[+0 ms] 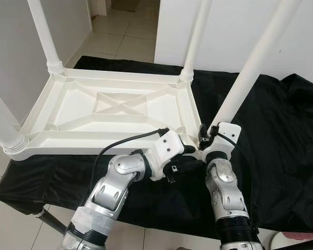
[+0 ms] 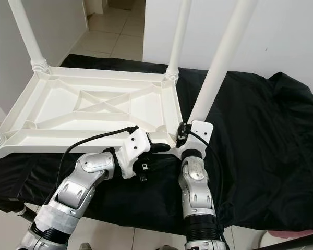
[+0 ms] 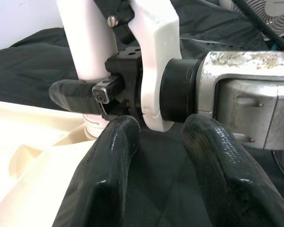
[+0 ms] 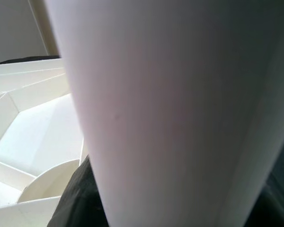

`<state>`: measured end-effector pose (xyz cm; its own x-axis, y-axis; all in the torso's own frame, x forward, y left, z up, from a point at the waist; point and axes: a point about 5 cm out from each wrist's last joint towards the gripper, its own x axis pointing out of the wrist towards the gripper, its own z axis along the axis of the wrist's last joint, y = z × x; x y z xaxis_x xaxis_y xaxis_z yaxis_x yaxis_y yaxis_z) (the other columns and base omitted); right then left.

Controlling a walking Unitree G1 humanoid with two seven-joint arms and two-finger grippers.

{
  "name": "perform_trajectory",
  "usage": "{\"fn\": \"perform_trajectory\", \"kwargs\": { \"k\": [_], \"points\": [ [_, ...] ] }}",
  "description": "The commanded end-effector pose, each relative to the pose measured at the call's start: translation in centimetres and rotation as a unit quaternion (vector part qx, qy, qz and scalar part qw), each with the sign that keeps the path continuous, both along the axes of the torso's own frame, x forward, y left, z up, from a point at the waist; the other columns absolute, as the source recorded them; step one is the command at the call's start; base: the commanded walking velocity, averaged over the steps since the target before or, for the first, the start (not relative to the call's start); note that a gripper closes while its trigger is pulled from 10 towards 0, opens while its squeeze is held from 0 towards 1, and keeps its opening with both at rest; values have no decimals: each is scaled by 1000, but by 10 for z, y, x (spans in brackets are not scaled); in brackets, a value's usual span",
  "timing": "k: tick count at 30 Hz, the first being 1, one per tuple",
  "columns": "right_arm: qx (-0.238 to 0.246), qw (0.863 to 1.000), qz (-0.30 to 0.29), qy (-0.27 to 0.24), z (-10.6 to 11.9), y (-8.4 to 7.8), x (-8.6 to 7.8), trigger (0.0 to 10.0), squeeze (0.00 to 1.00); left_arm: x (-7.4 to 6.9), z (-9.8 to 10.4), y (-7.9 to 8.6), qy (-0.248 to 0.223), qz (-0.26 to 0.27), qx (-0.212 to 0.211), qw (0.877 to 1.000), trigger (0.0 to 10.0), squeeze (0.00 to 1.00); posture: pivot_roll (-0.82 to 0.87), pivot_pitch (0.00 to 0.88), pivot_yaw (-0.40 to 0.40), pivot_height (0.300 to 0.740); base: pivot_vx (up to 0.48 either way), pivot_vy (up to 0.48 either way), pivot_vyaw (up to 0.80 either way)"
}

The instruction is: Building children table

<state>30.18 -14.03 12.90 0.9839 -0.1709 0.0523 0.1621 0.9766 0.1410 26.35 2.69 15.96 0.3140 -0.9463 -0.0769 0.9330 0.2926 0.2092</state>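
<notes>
A white plastic tabletop [image 1: 115, 112] lies upside down on a surface covered with a black cloth [image 1: 281, 156], its ribbed underside facing up with a cross brace in the middle. It sits on the left part of the cloth, its left end reaching past the cloth's left edge over the tiled floor [image 1: 128, 36]. White legs stand up from its corners: one at the far left corner [image 1: 44, 34], one at the far right corner [image 1: 195, 39], one at the near left corner [image 1: 2, 122], and one at the near right corner [image 1: 253, 65], which leans to the right.

The right gripper [image 1: 204, 136] is at the foot of the near right leg, just by the tabletop's near right corner. In the left wrist view one of its black fingers [image 3: 73, 96] lies across the base of that leg, and the right wrist view is close up against the leg's white shaft [image 4: 180, 113], so the jaws are closed around the leg.

The left gripper [image 1: 187, 150] reaches in from the left along the tabletop's near edge, its tip just beside the right gripper's wrist and the near right corner. In its wrist view the two fingers [image 3: 109, 175] stand a narrow gap apart with only cloth between them, holding nothing.

A white wall [image 1: 235, 31] rises behind the far edge of the cloth.
</notes>
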Motion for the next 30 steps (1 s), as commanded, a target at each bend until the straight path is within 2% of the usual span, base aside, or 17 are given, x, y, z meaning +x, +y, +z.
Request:
{"fn": "perform_trajectory", "kwargs": {
  "k": [1,5,11,20,21,22,23,24,26,30],
  "points": [
    [21,1000,4,5,-3,6,-6,10000,1000,5,1,2,-7,60,-9,998,10000,0,-81,0,-68,740,0,0,0],
    [18,1000,2,-7,2,7,-8,10000,1000,5,1,2,-8,60,-8,998,10000,0,-69,0,-68,740,0,0,0],
    [-4,998,27,-48,12,-4,-14,10000,1000,6,2,6,-10,68,-7,998,10000,0,-60,0,-73,740,0,0,0],
    [-21,998,34,-56,14,-11,-18,10000,1000,7,2,9,-9,72,-8,997,10000,0,-59,0,-74,740,0,0,0],
    [-25,998,35,-54,12,-15,-21,10000,0,7,3,10,-9,73,-7,997,10000,0,-57,0,-74,740,0,0,0],
    [-31,995,76,-54,8,-19,-28,10000,0,10,5,17,-10,79,-5,997,10000,0,-61,0,-58,740,0,0,0],
    [-31,995,76,-54,8,-19,-28,10000,0,10,5,17,-10,79,-5,997,10000,0,-61,0,-58,740,0,0,0],
    [-34,992,108,-54,5,-21,-33,10000,0,12,6,22,-11,82,-4,997,10000,0,-61,0,-58,740,0,0,0],
    [-61,980,181,-48,0,-30,-31,10000,0,9,11,23,-5,64,-9,998,10000,0,-66,0,-52,740,0,0,0],
    [-69,978,193,-46,0,-32,-29,10000,0,8,11,21,-5,59,-9,998,10000,0,-66,0,-53,740,0,0,0]
  ]
}}
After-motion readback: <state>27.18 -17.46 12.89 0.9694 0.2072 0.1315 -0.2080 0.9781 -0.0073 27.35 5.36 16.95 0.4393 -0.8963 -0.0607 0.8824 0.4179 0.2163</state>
